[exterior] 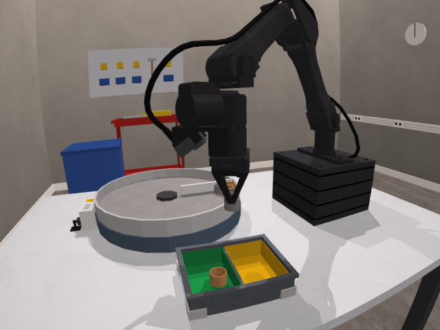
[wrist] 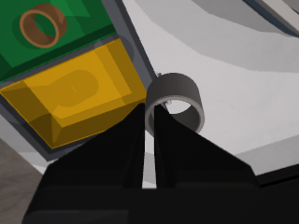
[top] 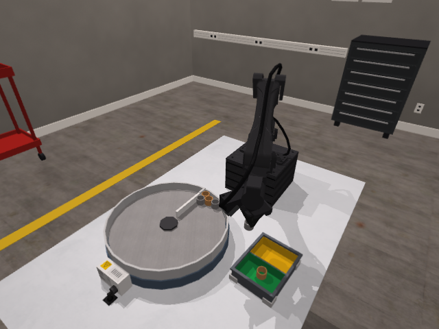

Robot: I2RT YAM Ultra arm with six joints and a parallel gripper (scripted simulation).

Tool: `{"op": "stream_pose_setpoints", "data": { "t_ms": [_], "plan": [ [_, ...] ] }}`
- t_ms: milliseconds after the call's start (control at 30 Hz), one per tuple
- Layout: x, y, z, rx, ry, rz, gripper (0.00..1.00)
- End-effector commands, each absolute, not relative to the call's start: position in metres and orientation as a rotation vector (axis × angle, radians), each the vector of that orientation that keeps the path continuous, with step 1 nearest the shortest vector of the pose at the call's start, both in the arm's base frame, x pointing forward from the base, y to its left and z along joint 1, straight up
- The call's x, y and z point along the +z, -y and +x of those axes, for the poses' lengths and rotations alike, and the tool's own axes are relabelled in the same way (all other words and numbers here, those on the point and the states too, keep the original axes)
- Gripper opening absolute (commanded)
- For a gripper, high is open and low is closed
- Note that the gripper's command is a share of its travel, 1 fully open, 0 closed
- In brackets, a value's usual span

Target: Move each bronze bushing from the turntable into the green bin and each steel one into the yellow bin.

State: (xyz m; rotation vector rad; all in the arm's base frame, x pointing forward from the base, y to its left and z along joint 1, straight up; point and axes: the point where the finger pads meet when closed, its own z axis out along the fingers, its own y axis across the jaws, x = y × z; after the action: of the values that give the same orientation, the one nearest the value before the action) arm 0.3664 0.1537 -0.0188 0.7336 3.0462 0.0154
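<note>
we are carrying a steel bushing [wrist: 177,99], its wall pinched by the hand [wrist: 149,122], and should be centring it over the yellow bin [wrist: 75,95] at ten o'clock before releasing.

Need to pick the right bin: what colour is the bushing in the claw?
Grey steel bushing, pinched by its wall in the claw; clearest in the wrist view.
</note>
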Motion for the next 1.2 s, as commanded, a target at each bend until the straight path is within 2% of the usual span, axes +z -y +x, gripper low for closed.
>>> {"op": "stream_pose_setpoints", "data": {
  "t_ms": [0,300,1167],
  "plan": [
    [-0.012,-0.184,0.373,0.001,-3.043,0.728,0.0],
    [-0.012,-0.233,0.376,0.002,-3.061,0.641,0.0],
    [-0.007,-0.247,0.381,0.021,-3.053,0.623,0.0]
  ]
}}
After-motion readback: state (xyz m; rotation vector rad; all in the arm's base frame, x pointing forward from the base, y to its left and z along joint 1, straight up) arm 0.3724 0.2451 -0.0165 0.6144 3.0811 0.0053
